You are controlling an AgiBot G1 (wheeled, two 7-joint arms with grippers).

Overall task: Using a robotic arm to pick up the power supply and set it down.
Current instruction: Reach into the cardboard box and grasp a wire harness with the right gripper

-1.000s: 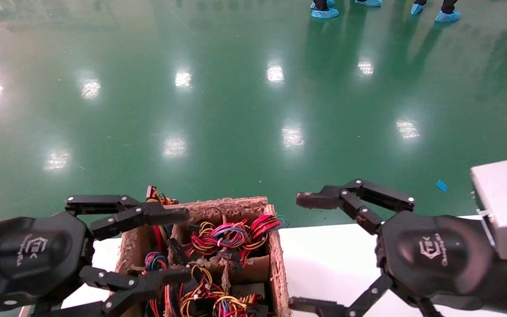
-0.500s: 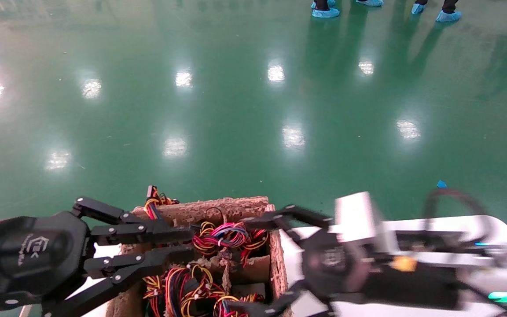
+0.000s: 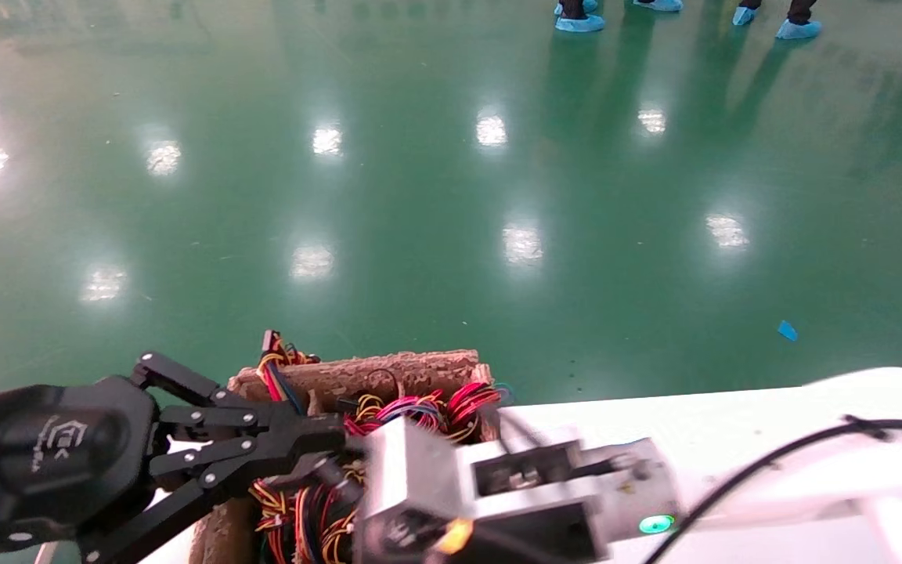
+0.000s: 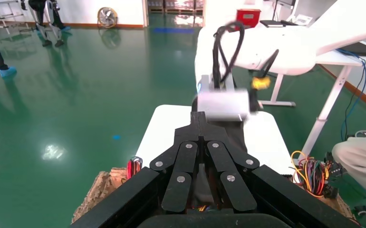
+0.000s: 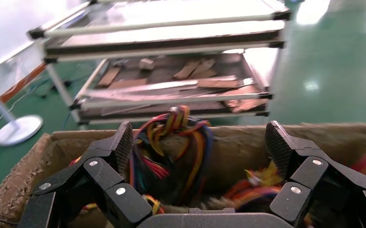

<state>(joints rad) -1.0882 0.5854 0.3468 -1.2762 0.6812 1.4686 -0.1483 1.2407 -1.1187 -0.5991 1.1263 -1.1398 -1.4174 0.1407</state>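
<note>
A worn cardboard box [image 3: 388, 366] at the table's left end holds several red, yellow, black and blue wire bundles [image 3: 420, 411]. The power supply's body is hidden under them. My right arm reaches across the box, its silver wrist block [image 3: 396, 470] hiding its fingers in the head view. In the right wrist view the right gripper [image 5: 200, 145] is open inside the box [image 5: 247, 147], with a wire bundle [image 5: 171, 137] between its fingers, not pinched. My left gripper [image 3: 333, 442] hovers over the box's left side, shut, with nothing visible between its fingers [image 4: 199, 118].
The box stands on a white table [image 3: 654, 415] that runs off to the right. Green floor lies beyond, with people's feet [image 3: 576, 19] far off. A metal shelf rack [image 5: 171, 47] stands behind the box, and a seated person [image 4: 359, 154] is beside the table.
My right arm swung left from over the table's right side to above the box and turned its open fingers down into it. My left gripper went from open to shut.
</note>
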